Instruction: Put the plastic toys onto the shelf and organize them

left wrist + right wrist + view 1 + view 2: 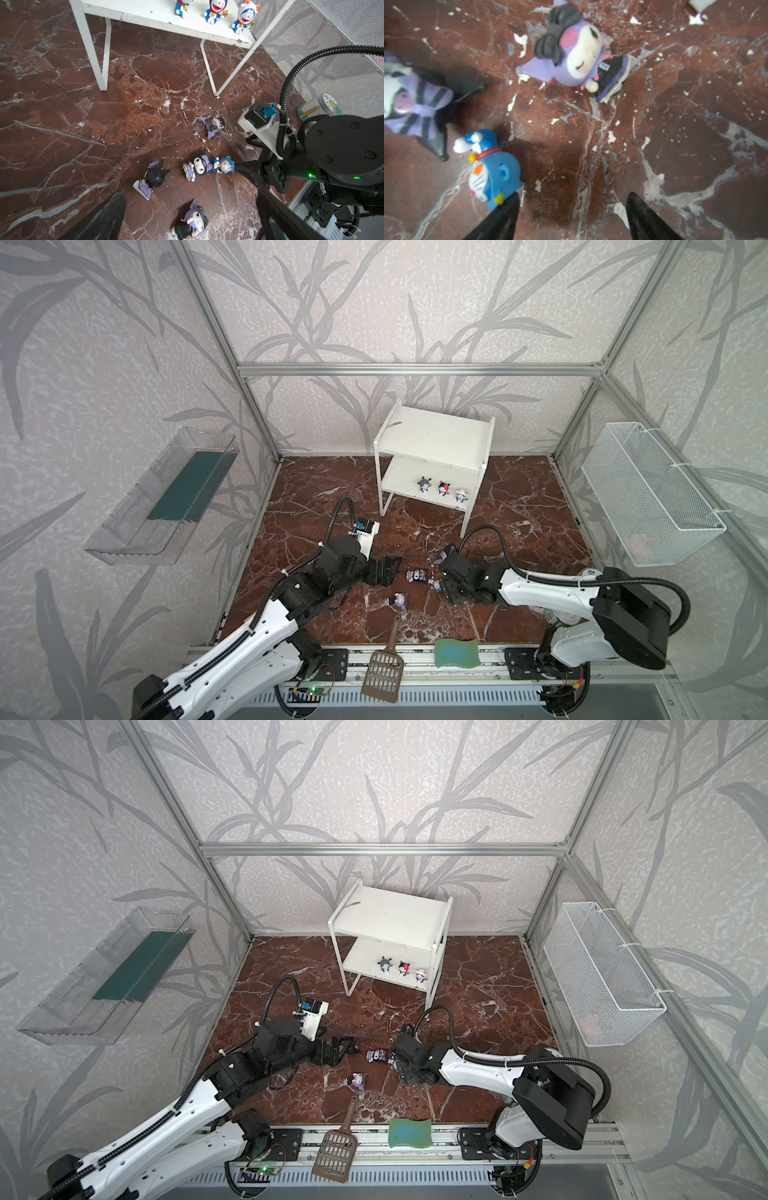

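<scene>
Standing at the middle of the table's point(316, 489) back edge: the shelf point(436, 435), white, two boards. Lower board, toward its front right corner: three toys upright in a row, seen in both top views, namely the grey-headed figurine point(424, 485), the red-and-black-headed figurine point(443, 489) and the white-headed figurine point(460, 496). Centre of the table, between the two arms: five toys, all on the tabletop. Item one, the blue-headed figurine point(492, 172), lying down, just beside one fingertip of the right gripper point(574, 195); contact cannot be told. Item two, the bow-topped purple figurine point(197, 168), on its back, close against the blue-headed figurine. Item three, the black-hooded purple figurine point(152, 178), back turned to the left wrist camera, near item two on the side of the left gripper point(388, 570). Item four, another purple figurine point(191, 222), lying nearer the table's front edge. Item five, the rearmost purple figurine point(214, 125), lying toward the shelf, beside the right arm's wrist. Right gripper: low over the table, jaws parted, nothing between them. Left gripper: above the table, left of the cluster, jaws spread wide, nothing held. Front edge: brown scoop point(384, 668) and green sponge point(457, 653). Side walls: clear tray point(120, 531) on the left, wire basket point(652, 493) on the right.
</scene>
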Robot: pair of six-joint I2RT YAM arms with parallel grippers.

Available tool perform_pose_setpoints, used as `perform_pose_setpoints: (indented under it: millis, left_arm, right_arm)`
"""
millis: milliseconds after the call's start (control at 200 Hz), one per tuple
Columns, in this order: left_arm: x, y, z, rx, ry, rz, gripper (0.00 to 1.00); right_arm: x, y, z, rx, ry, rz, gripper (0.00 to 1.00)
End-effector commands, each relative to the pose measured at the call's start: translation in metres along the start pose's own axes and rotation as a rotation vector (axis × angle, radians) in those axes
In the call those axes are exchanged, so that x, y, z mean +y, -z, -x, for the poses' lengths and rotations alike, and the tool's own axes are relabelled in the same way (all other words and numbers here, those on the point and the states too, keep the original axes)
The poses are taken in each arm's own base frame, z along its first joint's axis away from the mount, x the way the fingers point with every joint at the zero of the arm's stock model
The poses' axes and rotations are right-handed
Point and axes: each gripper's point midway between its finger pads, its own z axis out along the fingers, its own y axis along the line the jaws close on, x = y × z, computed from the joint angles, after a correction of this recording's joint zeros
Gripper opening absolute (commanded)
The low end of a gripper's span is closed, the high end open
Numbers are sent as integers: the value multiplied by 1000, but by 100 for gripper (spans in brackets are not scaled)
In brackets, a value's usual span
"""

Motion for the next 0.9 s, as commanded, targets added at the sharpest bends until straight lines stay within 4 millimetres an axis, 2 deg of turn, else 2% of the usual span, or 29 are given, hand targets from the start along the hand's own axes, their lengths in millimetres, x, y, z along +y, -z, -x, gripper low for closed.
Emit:
perform_pose_setpoints:
  millis: [0,200,405,495,720,815,895]
  left_arm:
    - [-6,7,14,-42,-18,-15,99]
    - [-8,4,13,-40,-13,-28,99]
    - [-8,10,14,-49,-20,-22,99]
    - [-6,13,15,-53,-24,-15,99]
    - [-9,10,13,-40,-24,-28,99]
    - [-11,7,13,-28,-27,-35,99]
    - [-12,7,13,-29,-29,-37,99]
  right_arm:
    - [12,15,-4,-8,60,61,81]
    - [28,25,-7,-5,80,161,81]
    - [37,8,4,7,79,132,81]
    - [29,-2,6,15,59,64,81]
    - [-10,-14,7,21,-43,-69,81]
    - [-25,-15,17,-3,-71,-97,81]
    - [-27,-16,29,-28,-80,-75,81]
